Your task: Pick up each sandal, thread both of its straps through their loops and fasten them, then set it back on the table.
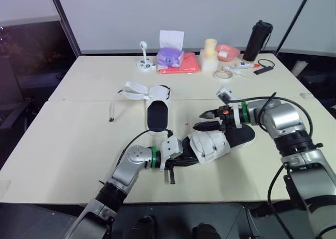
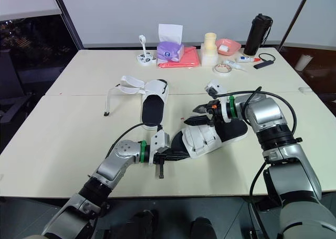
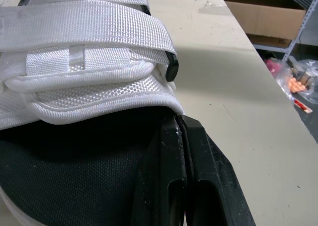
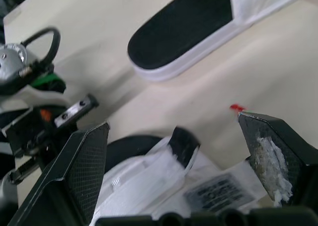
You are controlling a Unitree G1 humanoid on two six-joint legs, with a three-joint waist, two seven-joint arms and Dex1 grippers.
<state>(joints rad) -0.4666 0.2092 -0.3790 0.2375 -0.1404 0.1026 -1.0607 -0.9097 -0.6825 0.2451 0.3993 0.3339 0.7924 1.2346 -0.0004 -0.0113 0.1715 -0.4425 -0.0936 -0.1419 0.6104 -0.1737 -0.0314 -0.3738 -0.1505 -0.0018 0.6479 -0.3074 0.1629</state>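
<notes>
Low in the centre of the frame we see the near sandal (image 1: 216, 143) lying aslant on the bench (image 1: 68, 144). Its bare black footbed points right and its white upper points lower left.

The left jaws, on the arm from the lower left, are narrow. In the left wrist view the two black fingers (image 3: 169, 176) press together at the sandal's side, where the padded white upper meets the footbed. We take them to be shut on nothing. Two white straps (image 3: 89, 17) lie across the upper there, and a black tip (image 3: 171, 67) shows at the edge of one.

The right jaws, on the arm from the right, hover over the same upper, wide apart and holding nothing. In the right wrist view a strap end with a black tab (image 4: 185, 145) and a printed label (image 4: 214, 192) lie between the open fingers (image 4: 84, 171). The tab is clear of both.

The far sandal (image 1: 156, 112) rests flat at mid-frame, just above the near one. Its straps are undone and splayed to the left, and one long strap (image 1: 112, 108) trails downward. A small red mark (image 4: 237, 107) shows on the bench between the sandals.

Along the bench's top edge stand a tissue box (image 1: 170, 55), a pink bowl (image 1: 227, 51), a tape roll (image 1: 224, 73) and a black bottle (image 1: 257, 40).
</notes>
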